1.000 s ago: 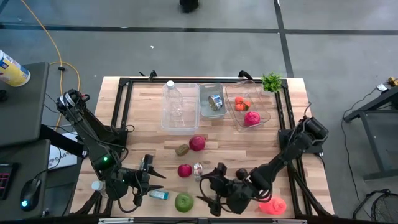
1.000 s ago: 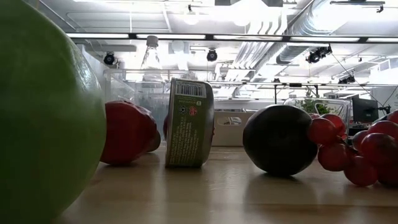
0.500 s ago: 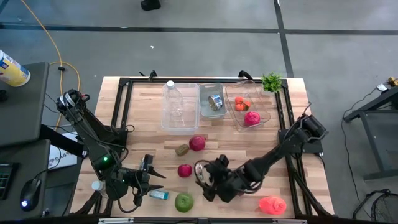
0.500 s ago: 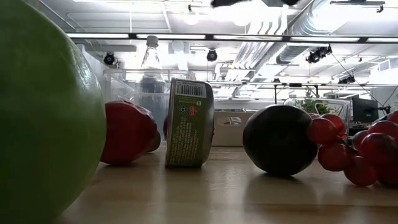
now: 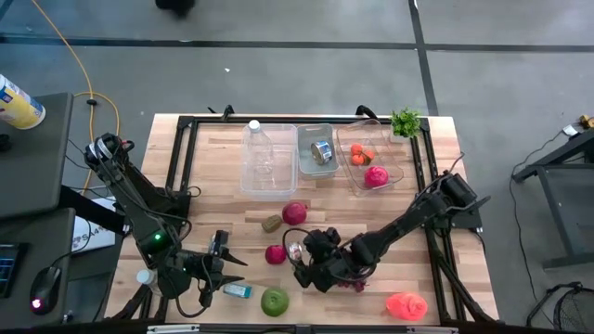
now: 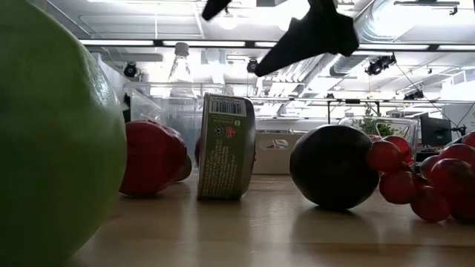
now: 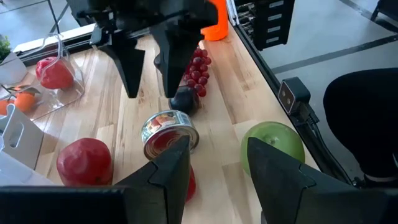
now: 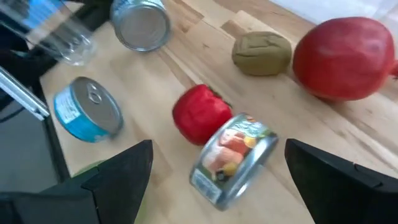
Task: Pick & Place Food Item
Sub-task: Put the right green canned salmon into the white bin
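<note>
A tin can (image 8: 233, 155) with a food picture on its label lies on its side on the wood table, beside a red fruit (image 8: 200, 112). My right gripper (image 5: 302, 260) hangs open just above the can, a finger on either side and touching nothing. The left wrist view shows those two dark fingers over the can (image 7: 168, 130), and the low view shows them above the can (image 6: 225, 148). My left gripper (image 5: 225, 255) waits open near the front left, holding nothing.
Around the can lie a dark plum (image 7: 183, 99), red grapes (image 7: 198, 71), a green apple (image 5: 275, 300), a blue tin (image 5: 238, 290), a kiwi (image 5: 270, 224) and a pomegranate (image 5: 294, 213). Clear bins (image 5: 320, 172) stand along the far edge. An orange toy (image 5: 406, 304) lies front right.
My right gripper has moved from near the front edge toward the can, going straight away from the front edge while sinking and rolling at the wrist. It has come into the low view from above, and its fingers have stayed apart. Nothing on the table has moved.
</note>
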